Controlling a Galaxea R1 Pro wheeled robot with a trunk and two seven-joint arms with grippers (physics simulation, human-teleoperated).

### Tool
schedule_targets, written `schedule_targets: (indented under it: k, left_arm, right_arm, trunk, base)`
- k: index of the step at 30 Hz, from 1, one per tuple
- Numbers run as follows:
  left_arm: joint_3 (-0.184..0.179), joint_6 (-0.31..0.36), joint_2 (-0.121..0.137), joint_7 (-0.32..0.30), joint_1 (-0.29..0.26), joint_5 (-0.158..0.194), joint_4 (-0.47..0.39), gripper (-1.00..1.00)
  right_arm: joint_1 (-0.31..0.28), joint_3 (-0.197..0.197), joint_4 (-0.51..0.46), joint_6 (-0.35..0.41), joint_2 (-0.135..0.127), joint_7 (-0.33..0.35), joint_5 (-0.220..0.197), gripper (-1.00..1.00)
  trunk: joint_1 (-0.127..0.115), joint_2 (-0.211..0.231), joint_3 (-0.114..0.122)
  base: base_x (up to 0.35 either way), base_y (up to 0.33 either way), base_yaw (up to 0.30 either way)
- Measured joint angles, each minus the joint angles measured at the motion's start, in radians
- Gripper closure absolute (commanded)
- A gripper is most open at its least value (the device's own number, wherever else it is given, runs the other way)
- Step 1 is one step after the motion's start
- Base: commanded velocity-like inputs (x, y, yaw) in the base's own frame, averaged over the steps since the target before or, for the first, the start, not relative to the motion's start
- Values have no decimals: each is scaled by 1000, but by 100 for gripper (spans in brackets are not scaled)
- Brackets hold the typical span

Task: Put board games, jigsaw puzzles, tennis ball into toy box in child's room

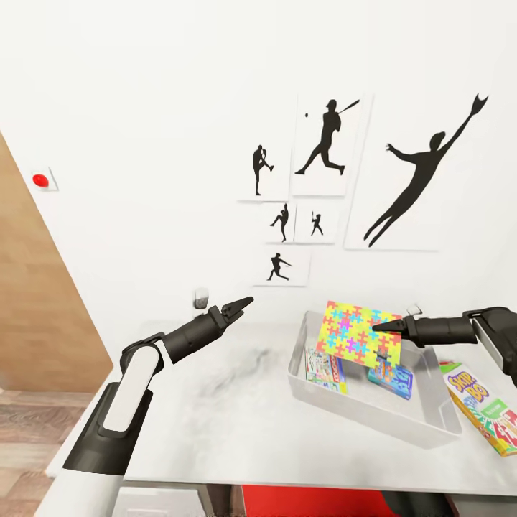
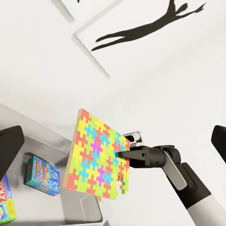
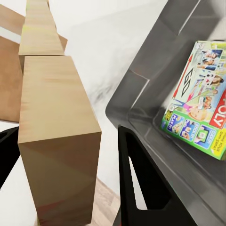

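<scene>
Head view: the right gripper (image 1: 382, 327) holds one jigsaw puzzle (image 1: 357, 331) by its edge, tilted up over the open toy box (image 1: 373, 414) on the table (image 1: 215, 424); the left wrist view shows the same puzzle (image 2: 96, 157) nipped between the closed fingertips of that gripper (image 2: 119, 154). In the right wrist view the puzzle's plain brown back (image 3: 54, 122) lies between the dark fingers (image 3: 139, 188), above the tub's grey wall (image 3: 155, 80). Two board games already lie inside the box: a green-edged one (image 1: 324, 368) and a blue one (image 1: 391, 379). A third, yellow-orange game (image 1: 482, 408) rests on the table just beside the tub's right rim, not yet inside. The left gripper (image 1: 240, 306) hovers empty over the table's far side, its fingers wide apart and holding nothing. The second jigsaw and the tennis ball cannot be located here. Judged from this arrangement, the task is roughly half done: the held puzzle awaits release, and the outside game, the other puzzle and the ball appear to remain.
</scene>
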Motion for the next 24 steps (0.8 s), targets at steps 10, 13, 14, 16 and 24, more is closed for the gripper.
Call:
schedule_targets:
  k: [10, 13, 14, 16, 24]
  left_arm:
    - [0, 0, 0, 0, 0, -1, 0, -100]
    - [0, 0, 0, 0, 0, -1, 0, -100]
    - [0, 0, 0, 0, 0, -1, 0, -100]
    - [0, 0, 0, 0, 0, -1, 0, -100]
    - [0, 1, 0, 0, 0, -2, 0, -100]
  right_arm:
    - [-12, 0, 6, -2, 1, -1, 0, 100]
    - [-20, 2, 7, -3, 2, -1, 0, 100]
    - [-22, 2, 8, -3, 2, -1, 0, 100]
    - [-24, 2, 8, -4, 2, -1, 1, 100]
    - [-29, 5, 9, -10, 3, -2, 0, 100]
  trunk:
    - [0, 0, -16]
    - [0, 0, -21]
    - [0, 0, -22]
    - [0, 0, -26]
    - [0, 0, -38]
  base:
    - [0, 0, 0]
    - [0, 0, 0]
    - [0, 0, 0]
    - [0, 0, 0]
    - [0, 0, 0]
